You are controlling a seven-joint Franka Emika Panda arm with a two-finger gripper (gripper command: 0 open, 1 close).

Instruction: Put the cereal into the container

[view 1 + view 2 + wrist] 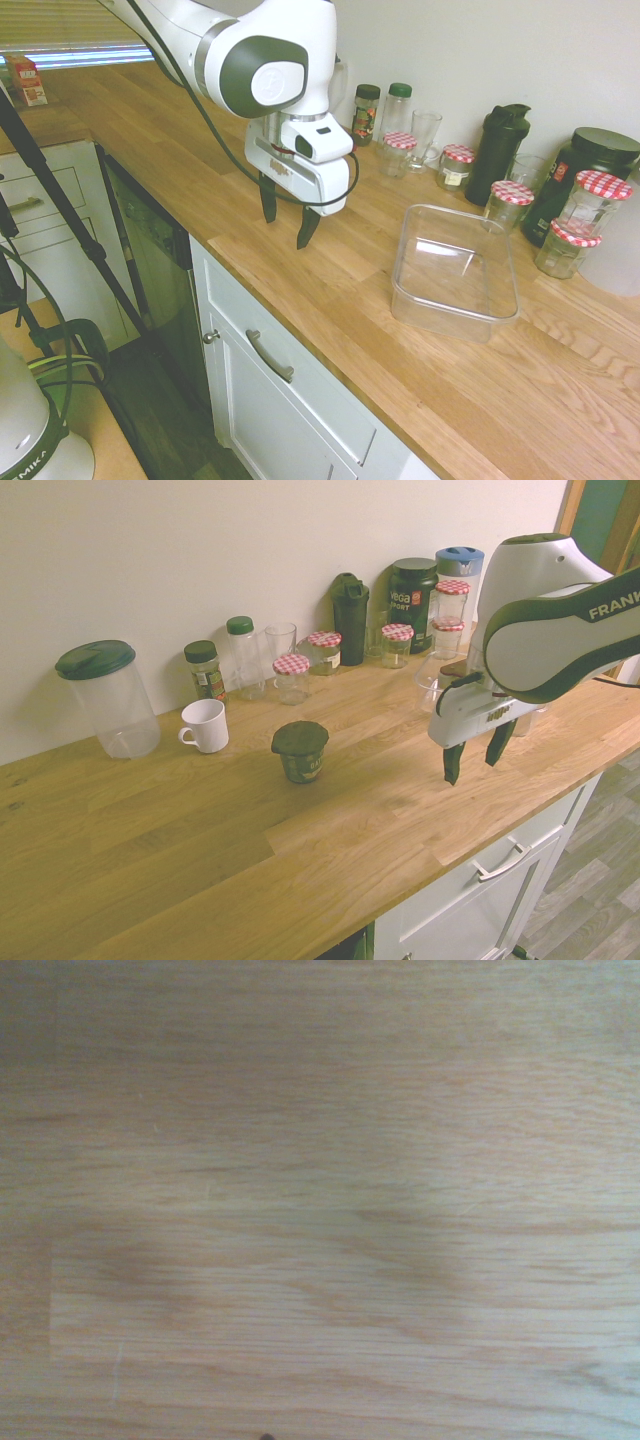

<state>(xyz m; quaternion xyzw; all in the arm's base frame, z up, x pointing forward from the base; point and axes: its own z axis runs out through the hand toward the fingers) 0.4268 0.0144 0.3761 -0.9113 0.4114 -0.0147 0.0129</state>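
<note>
The cereal point(300, 751), a small dark tub with a dark lid, stands upright on the wooden counter point(150, 860) in the second exterior view. In the first exterior view the arm hides it. The container point(455, 270), a clear rectangular tub, sits empty on the counter, on the opposite side of the gripper from the cereal. My gripper point(287, 226) point(472, 767) hangs open above bare wood near the counter's front edge, between the two, holding nothing. Only wood grain shows in the wrist view.
Along the back wall stand glass jars with red-checked lids point(513, 203), a black shaker bottle point(499, 150), a dark Vega tub point(413, 600) and spice bottles point(205, 668). A white mug point(206, 725) and a large lidded canister point(110, 700) stand beyond the cereal.
</note>
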